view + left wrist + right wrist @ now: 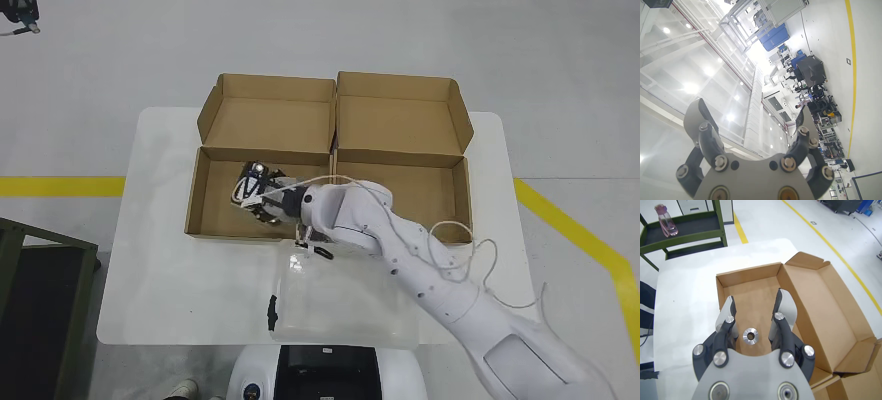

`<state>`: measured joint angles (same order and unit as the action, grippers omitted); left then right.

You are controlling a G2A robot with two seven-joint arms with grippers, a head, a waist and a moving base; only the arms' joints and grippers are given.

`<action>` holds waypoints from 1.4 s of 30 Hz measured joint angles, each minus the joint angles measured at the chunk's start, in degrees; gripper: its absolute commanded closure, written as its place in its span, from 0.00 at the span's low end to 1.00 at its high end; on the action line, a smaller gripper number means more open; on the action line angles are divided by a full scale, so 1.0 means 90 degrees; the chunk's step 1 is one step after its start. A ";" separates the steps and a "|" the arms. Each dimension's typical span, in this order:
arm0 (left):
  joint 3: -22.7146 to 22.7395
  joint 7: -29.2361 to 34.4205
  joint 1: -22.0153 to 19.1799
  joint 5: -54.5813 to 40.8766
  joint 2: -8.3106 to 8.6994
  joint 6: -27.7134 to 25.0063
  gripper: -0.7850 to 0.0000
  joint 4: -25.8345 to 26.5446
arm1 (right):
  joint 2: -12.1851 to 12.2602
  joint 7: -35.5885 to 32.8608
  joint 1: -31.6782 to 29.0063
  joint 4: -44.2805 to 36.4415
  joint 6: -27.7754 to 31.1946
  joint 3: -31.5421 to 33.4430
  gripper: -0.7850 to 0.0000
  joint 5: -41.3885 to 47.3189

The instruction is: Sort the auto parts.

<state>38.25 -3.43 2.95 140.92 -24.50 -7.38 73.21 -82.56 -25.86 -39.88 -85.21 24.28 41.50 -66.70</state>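
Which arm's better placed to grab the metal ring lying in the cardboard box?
Right. The right gripper is open over the ring inside the box; the left gripper, also open, points up at the ceiling.

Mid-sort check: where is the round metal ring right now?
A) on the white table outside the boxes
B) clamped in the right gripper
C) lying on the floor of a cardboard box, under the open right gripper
C: the right wrist view shows the metal ring lying flat on the floor of the cardboard box, with the right gripper open above it and not clamping it.
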 measured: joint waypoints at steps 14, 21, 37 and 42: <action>0.0000 0.0000 0.0000 0.0000 0.0000 0.0000 0.00 0.0000 | 0.0603 0.1220 -0.2285 -0.2172 0.0067 0.2071 0.00 -0.0789; 0.0000 0.0000 0.0000 0.0000 0.0000 0.0000 0.00 0.0000 | 0.0816 0.2398 -0.3507 -0.2858 0.0088 0.2986 0.00 -0.1390; 0.0000 0.0000 0.0000 0.0000 0.0000 0.0000 0.00 0.0000 | 0.1108 0.4409 -0.6850 -0.4330 -0.0771 0.5170 0.00 -0.2033; 0.0000 0.0000 0.0000 0.0000 0.0000 0.0000 0.00 0.0000 | 0.1119 0.4641 -0.7595 -0.4663 -0.1105 0.5626 0.00 -0.1944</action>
<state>38.25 -3.43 2.95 140.92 -24.50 -7.38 73.21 -72.49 15.91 -108.24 -127.17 14.33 92.14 -84.19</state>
